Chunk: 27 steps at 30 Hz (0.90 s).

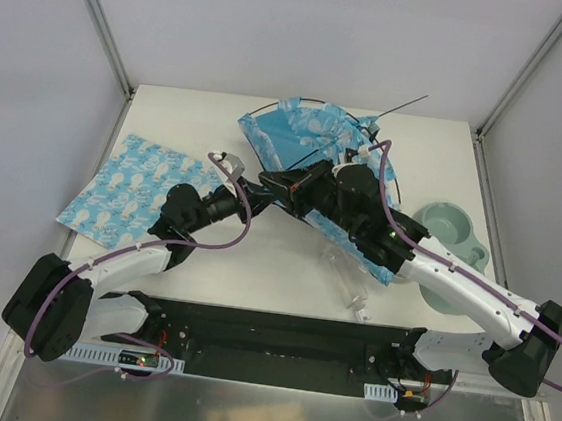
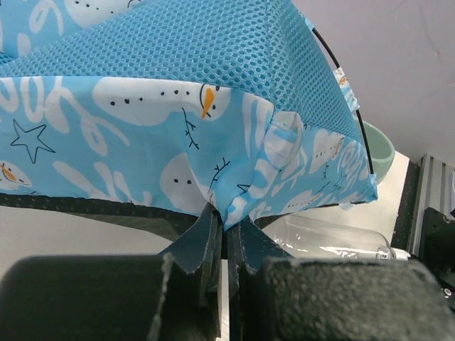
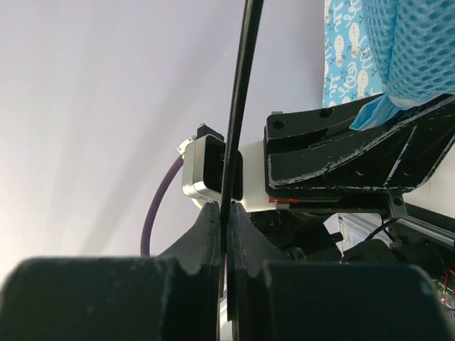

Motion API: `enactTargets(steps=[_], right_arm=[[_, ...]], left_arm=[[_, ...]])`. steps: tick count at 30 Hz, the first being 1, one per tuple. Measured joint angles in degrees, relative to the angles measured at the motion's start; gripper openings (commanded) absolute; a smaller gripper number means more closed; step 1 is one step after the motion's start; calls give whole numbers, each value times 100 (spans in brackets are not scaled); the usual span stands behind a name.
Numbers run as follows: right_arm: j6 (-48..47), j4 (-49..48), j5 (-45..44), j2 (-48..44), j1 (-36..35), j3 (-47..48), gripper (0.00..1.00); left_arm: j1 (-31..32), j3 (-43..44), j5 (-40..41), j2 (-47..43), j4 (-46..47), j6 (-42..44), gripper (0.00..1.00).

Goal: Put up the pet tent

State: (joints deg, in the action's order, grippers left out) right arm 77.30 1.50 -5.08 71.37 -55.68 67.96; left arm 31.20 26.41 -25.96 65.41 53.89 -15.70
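The pet tent (image 1: 304, 133) lies collapsed at the back middle of the table: blue snowman-print fabric with mesh, and thin black poles (image 1: 402, 107) sticking out. My left gripper (image 1: 269, 183) is at its near edge. In the left wrist view the left gripper (image 2: 226, 226) is shut on a pinched fold of the tent's fabric (image 2: 178, 106). My right gripper (image 1: 306, 179) is right beside the left one. In the right wrist view the right gripper (image 3: 223, 213) is shut on a thin black pole (image 3: 242, 85) that runs up out of view.
A flat light-blue printed mat (image 1: 137, 190) lies at the left. A pale green bowl (image 1: 449, 238) stands at the right and also shows in the left wrist view (image 2: 380, 149). A clear plastic bottle (image 1: 346, 278) lies near the front, under the right arm.
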Motion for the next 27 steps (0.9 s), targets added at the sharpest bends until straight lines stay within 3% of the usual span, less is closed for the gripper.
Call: enactTargets(steps=[9,27], right_arm=[[-267,114,-116,-319,188,-350,0],[-1810,184,-1484,-455,507,-407,0]], left_arm=[[0,87,-63,-149,-376,13,0],[0,83,-63,-463,-664,15,0]])
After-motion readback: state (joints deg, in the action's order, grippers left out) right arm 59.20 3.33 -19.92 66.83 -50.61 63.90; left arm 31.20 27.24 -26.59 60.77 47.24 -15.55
